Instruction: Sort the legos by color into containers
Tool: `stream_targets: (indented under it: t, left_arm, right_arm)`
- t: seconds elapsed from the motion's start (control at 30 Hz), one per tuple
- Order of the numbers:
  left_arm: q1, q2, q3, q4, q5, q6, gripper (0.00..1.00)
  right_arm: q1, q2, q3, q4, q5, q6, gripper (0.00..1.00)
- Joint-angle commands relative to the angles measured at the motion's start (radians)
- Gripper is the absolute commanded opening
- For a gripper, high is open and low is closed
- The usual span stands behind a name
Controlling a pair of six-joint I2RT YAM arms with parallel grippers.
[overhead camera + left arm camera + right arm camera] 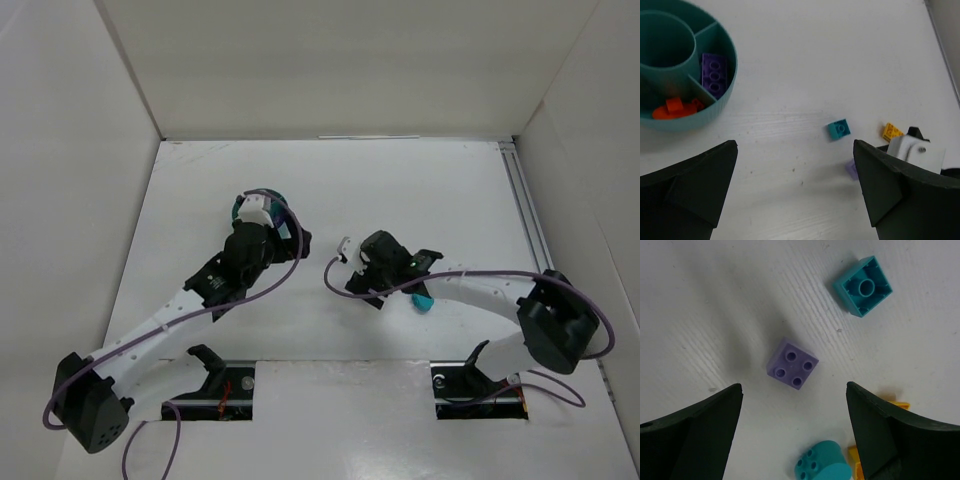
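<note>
The round teal dish point(726, 98) lies at the upper left of the left wrist view. One compartment holds a purple brick point(714, 75), another holds orange pieces point(674, 108). In the top view the dish point(239, 207) is mostly hidden under my left gripper point(284, 232). That gripper point(794, 150) is open and empty above bare table. My right gripper point(793, 395) is open, its jaws on either side of a lilac brick point(792, 364) and above it. A teal square brick point(863, 286), a teal rounded piece point(822, 464) and a yellow piece point(854, 456) lie around it.
The left wrist view shows the teal brick point(839, 129), a yellow brick point(891, 132) and the lilac brick point(852, 169) beside my right gripper's white part point(916, 151). White walls enclose the table point(400, 190) on the left, back and right. A rail point(527, 215) runs along the right side.
</note>
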Motion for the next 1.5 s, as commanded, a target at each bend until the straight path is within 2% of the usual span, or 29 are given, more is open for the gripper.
stream_targets:
  t: [0.0,0.13,0.2,0.37,0.4,0.47,0.63,0.73,0.87,1.0,1.17,1.37,1.47]
  left_arm:
    - [-0.006,-0.047,-0.049,-0.095,0.043,-0.082,1.00]
    - [-0.006,-0.091,-0.107,-0.095,0.043,-0.091,1.00]
    - [-0.006,-0.100,-0.118,-0.084,0.043,-0.091,1.00]
    - [-0.006,-0.110,-0.118,-0.084,0.043,-0.091,1.00]
    - [-0.006,-0.110,-0.118,-0.084,0.032,-0.091,1.00]
    - [-0.006,-0.110,-0.118,-0.084,0.032,-0.091,1.00]
    - [-0.006,-0.110,-0.118,-0.084,0.008,-0.091,1.00]
    - [-0.006,-0.110,-0.127,-0.084,-0.001,-0.110,1.00]
    - [-0.006,-0.130,-0.127,-0.093,-0.038,-0.145,1.00]
    - [-0.006,-0.166,-0.102,-0.162,-0.185,-0.202,1.00]
    - [-0.006,-0.217,-0.072,-0.199,-0.253,-0.226,1.00]
    - [-0.006,-0.240,-0.084,-0.150,-0.199,-0.203,1.00]
    - [-0.006,-0.240,-0.084,-0.150,-0.225,-0.203,1.00]
  right_arm:
    - [0.005,0.053,0.044,0.051,0.027,0.102,0.89]
    - [0.014,0.097,0.054,0.068,0.017,0.193,0.86]
    - [0.014,0.125,0.054,0.091,0.017,0.244,0.79]
    - [0.014,0.156,0.044,0.114,-0.008,0.285,0.77]
    - [0.014,0.156,0.044,0.114,-0.008,0.306,0.72]
    - [0.014,0.165,0.044,0.114,0.012,0.323,0.68]
    - [0.014,0.153,0.044,0.096,0.035,0.353,0.38]
    - [0.014,0.130,0.054,0.086,0.047,0.318,0.29]
    - [0.014,0.104,0.106,0.152,0.023,0.203,0.27]
    - [0.014,0.104,0.202,0.279,-0.020,0.057,0.27]
    - [0.014,0.217,0.382,0.404,-0.109,-0.107,0.27]
    - [0.014,0.387,0.573,0.523,-0.254,-0.265,0.27]
    - [0.014,0.470,0.659,0.536,-0.295,-0.314,0.27]
